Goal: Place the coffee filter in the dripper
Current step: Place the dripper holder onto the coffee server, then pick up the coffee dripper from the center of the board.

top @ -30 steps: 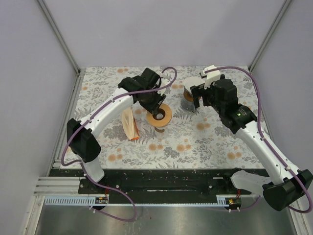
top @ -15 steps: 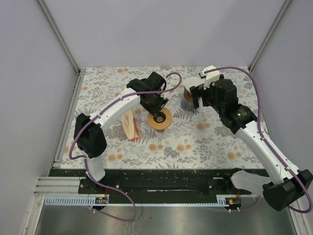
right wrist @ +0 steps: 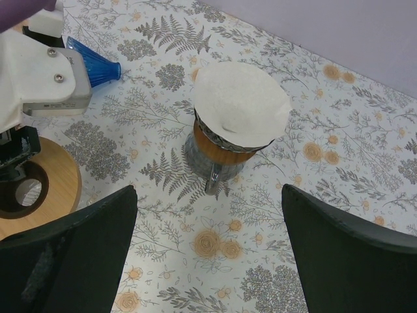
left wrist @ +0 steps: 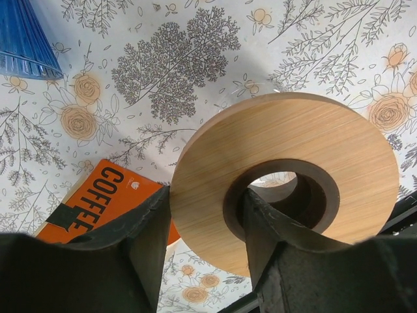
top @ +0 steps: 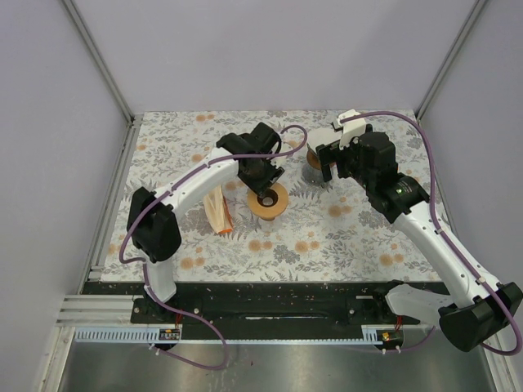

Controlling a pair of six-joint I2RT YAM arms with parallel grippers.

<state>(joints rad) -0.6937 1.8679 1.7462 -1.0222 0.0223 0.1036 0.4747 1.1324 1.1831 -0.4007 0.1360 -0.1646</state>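
A white paper coffee filter (right wrist: 240, 103) sits in the top of a glass dripper (right wrist: 221, 153) with a wooden collar and a handle, at the back of the table (top: 313, 167). My right gripper (right wrist: 208, 195) hangs open and empty just in front of it (top: 328, 163). My left gripper (left wrist: 205, 202) is partly open at a wooden ring (left wrist: 287, 150), one finger outside the rim and one in the hole. The ring shows in the top view (top: 267, 201) in the middle of the table, under the left gripper (top: 263, 175).
An orange coffee-filter packet (top: 217, 208) lies left of the ring and also shows in the left wrist view (left wrist: 104, 195). A blue ribbed cone (right wrist: 94, 65) lies behind the left wrist (left wrist: 26, 39). The floral mat (top: 343, 237) covers the table.
My left arm has come down a little at the wooden ring. The right arm has barely moved.
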